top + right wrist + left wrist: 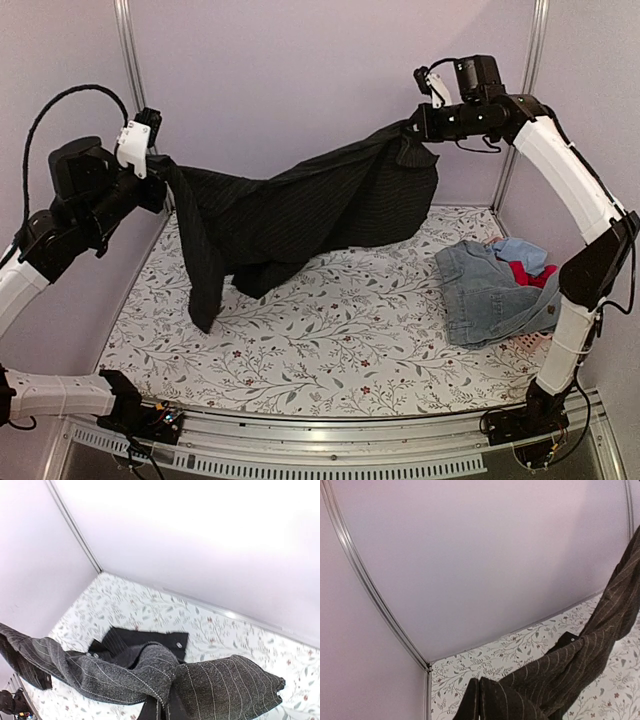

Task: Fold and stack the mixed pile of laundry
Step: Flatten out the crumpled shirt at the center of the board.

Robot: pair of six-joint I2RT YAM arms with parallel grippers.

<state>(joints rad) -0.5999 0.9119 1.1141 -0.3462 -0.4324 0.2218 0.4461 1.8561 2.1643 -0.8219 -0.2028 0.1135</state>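
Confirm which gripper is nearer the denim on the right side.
Right. The right gripper is raised above and behind the denim, shut on the black shirt. The left gripper grips the shirt's other end at the far left of the table.

Soft even light, sharp, slight wide-angle edge bending.

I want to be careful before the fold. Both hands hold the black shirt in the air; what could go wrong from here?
1. The black shirt hangs from small edge pinches in the left hand and right hand; one edge might slip free.
2. Its hanging sleeve and sagging middle seem to touch the table, so lowering it may trap folds underneath.
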